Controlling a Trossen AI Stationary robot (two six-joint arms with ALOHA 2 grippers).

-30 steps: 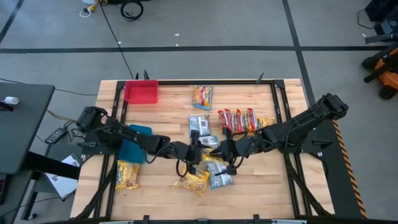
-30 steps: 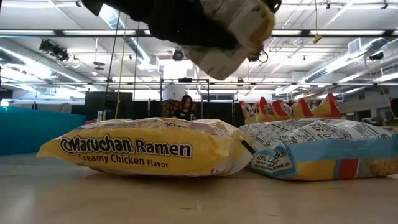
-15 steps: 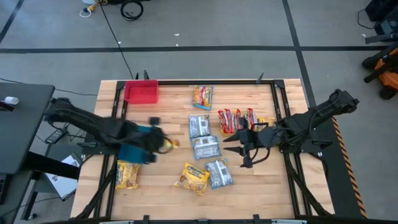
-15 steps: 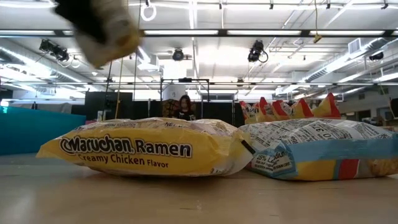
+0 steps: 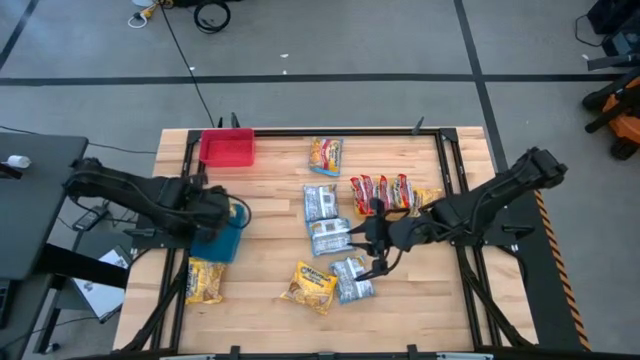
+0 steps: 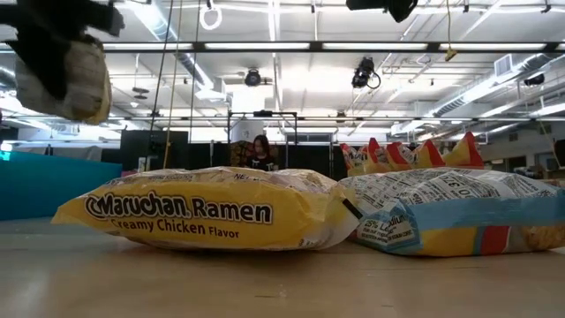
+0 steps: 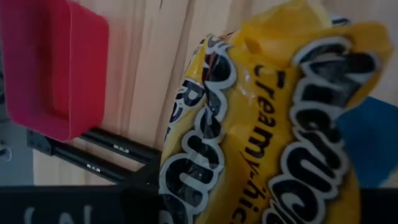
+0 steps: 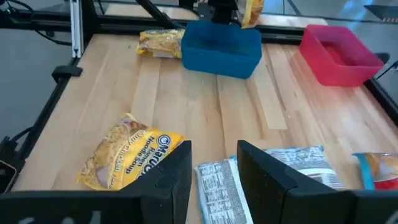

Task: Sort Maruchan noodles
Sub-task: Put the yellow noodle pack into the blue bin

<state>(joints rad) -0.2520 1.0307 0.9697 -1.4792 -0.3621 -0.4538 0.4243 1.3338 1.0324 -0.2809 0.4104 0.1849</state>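
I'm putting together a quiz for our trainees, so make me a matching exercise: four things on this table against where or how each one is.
Things:
1. red plastic bin
2. yellow plastic Creamy Chicken ramen packet
3. red plastic ramen packets
4. right gripper

States:
A. open, above a silver-blue ramen packet
B. held by the left gripper over the blue plastic bin
C. at a table corner, nothing seen inside
D. side by side in a row

Pairs: 1-C, 2-B, 3-D, 4-A
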